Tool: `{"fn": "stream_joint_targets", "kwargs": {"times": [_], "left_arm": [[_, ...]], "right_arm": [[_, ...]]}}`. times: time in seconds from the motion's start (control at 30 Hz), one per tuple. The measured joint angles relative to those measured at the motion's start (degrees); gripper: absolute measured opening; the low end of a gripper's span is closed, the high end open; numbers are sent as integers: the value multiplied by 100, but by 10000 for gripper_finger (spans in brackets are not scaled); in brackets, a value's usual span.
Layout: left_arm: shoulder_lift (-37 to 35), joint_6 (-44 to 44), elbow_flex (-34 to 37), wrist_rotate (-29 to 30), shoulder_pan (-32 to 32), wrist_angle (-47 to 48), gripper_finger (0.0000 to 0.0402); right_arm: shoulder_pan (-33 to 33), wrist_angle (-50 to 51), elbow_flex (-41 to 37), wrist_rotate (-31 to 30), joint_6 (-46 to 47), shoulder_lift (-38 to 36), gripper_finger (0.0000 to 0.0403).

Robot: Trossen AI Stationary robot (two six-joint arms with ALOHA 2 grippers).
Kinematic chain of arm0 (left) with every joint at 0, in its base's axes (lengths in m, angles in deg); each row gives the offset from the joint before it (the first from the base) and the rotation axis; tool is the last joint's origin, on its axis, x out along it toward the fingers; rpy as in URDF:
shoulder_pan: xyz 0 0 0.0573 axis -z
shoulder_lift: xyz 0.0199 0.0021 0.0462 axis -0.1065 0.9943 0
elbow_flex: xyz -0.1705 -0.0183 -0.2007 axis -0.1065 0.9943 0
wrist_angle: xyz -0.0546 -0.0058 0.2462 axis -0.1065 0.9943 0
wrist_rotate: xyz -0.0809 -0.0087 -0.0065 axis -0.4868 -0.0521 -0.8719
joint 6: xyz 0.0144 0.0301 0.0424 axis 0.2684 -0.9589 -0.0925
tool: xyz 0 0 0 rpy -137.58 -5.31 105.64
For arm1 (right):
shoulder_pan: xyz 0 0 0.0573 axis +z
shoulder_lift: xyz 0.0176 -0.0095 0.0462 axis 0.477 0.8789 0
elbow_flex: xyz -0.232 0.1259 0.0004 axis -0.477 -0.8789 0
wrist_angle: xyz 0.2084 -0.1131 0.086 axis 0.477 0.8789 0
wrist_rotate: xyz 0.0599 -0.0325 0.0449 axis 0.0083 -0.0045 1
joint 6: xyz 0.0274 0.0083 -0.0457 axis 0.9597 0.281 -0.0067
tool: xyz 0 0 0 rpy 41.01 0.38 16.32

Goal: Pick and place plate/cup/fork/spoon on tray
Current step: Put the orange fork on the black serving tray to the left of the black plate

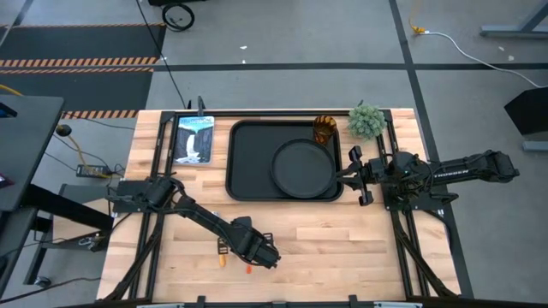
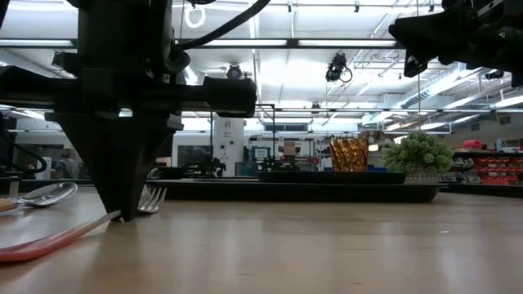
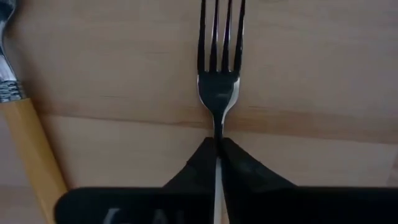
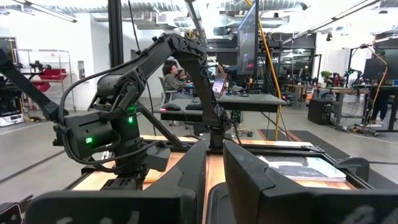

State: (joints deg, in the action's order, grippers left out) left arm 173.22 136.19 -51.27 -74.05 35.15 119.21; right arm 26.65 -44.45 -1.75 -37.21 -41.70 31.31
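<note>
The fork [image 3: 219,93] lies on the wooden table near its front edge, silver tines pointing away from my left gripper [image 3: 217,146], which is shut on it. The fork's orange-red handle [image 2: 41,241] shows in the low view. The spoon [image 3: 18,118] lies beside the fork, and its bowl [image 2: 49,193] shows in the low view. The round plate [image 1: 303,168] lies on the black tray [image 1: 248,162]. The amber cup [image 1: 325,130] stands in the tray's far right corner. My right gripper [image 1: 354,177] is open, raised by the tray's right edge. My left gripper pinches the fork's thin neck [image 3: 217,130], just behind the tines, between its two fingertips. The fingers [image 2: 122,204] come from above, pointing down, one on each side of the fork. The fork lies along the table, with its handle end [image 2: 16,251] on the wood.
A small green plant [image 1: 366,121] stands right of the cup at the far edge. A picture card [image 1: 194,139] lies left of the tray. Bare wood spreads between the tray's near edge and the fork.
</note>
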Motion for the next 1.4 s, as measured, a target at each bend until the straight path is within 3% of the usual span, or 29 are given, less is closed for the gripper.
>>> {"fn": "stream_joint_targets", "kwargs": {"times": [0.37,0.63,1.03,1.2,1.4], "left_arm": [[-415,-255,10,64,-52,145,17],[-874,-1074,11,912,-539,437,18],[-901,-3781,13,1764,-2588,533,18],[-900,-4726,13,1748,-3546,80,18],[-659,-5402,59,1118,-4263,-783,18]], "right_arm": [[-1,2,0,0,1,0,64],[1,-16,-2,1,1,0,64],[0,-227,-1,2,58,-1,64],[-1,-251,0,41,134,0,64],[1,-272,-2,252,270,-2,64]]}}
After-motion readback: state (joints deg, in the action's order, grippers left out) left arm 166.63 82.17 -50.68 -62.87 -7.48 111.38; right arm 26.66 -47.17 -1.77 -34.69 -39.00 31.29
